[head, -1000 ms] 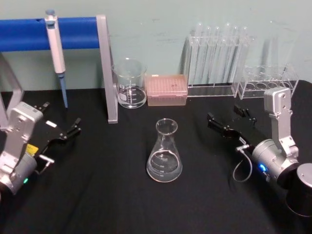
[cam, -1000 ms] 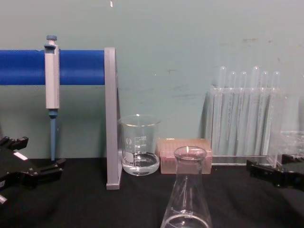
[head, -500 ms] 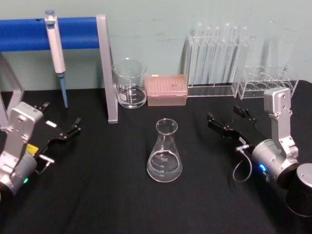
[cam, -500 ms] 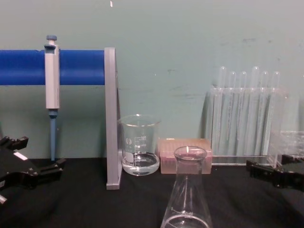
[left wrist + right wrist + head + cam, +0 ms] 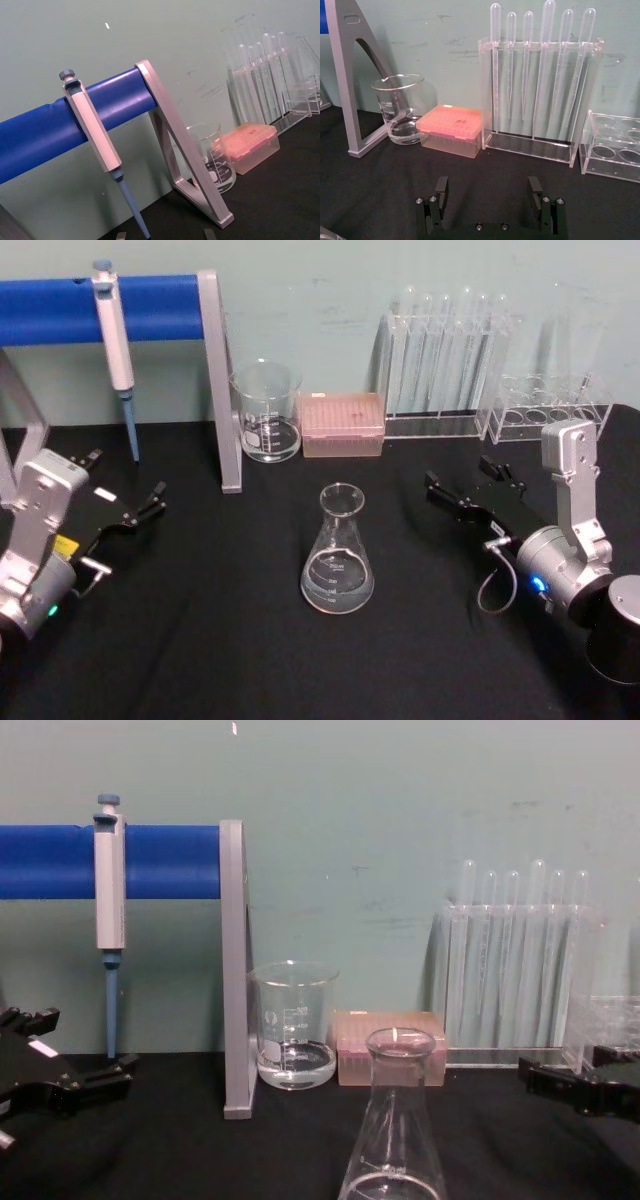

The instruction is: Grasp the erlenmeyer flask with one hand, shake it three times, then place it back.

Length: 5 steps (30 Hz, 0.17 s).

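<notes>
A: Two grippers, one on each side of the black tabletop (image 5: 200, 640). The right gripper (image 5: 470, 488) has its jaws spread wide with nothing between them; the right wrist view shows the gap plainly.

B: And the left gripper (image 5: 122, 490)?

A: Released too, its fingers parted over bare cloth, well apart from the glassware.

B: Where is the flask (image 5: 338, 552)?

A: Upright on the tabletop between the two grippers, touching neither, somewhat nearer the right one. It has a little clear liquid in its base.

B: Anything behind it?

A: A glass beaker (image 5: 266, 411) beside a pink box (image 5: 343, 424), both near the wall. To their right stands a clear rack of droppers (image 5: 540, 85), then a second clear rack (image 5: 545, 406) with round holes. On the left a pipette (image 5: 114, 345) hangs from a blue bar (image 5: 150, 307) on a grey stand (image 5: 220, 380).
</notes>
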### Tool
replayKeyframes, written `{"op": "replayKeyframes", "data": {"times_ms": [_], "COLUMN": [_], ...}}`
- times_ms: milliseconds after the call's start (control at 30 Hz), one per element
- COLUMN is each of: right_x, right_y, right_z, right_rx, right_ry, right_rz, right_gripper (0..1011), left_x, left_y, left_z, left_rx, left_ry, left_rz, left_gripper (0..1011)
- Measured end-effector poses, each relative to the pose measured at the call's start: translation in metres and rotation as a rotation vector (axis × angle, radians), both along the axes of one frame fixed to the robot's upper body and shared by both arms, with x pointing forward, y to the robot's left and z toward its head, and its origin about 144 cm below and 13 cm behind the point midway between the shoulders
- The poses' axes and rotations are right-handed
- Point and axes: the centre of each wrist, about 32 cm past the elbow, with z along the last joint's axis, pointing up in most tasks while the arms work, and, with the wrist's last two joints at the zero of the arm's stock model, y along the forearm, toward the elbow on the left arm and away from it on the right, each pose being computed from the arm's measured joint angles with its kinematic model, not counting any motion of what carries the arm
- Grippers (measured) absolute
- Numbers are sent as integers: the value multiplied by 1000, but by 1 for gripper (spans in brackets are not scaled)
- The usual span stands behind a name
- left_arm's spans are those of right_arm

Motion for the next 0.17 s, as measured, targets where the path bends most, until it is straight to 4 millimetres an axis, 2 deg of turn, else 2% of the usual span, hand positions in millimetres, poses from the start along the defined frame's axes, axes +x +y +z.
{"op": "replayKeyframes", "data": {"times_ms": [167], "right_x": [0], "right_y": [0], "right_z": [0], "right_rx": [0], "right_ry": [0], "right_rz": [0], "right_gripper": [1000], "left_x": [0], "left_y": [0], "left_z": [0], "left_rx": [0], "left_ry": [0], "left_rz": [0], "left_gripper": [1001]}}
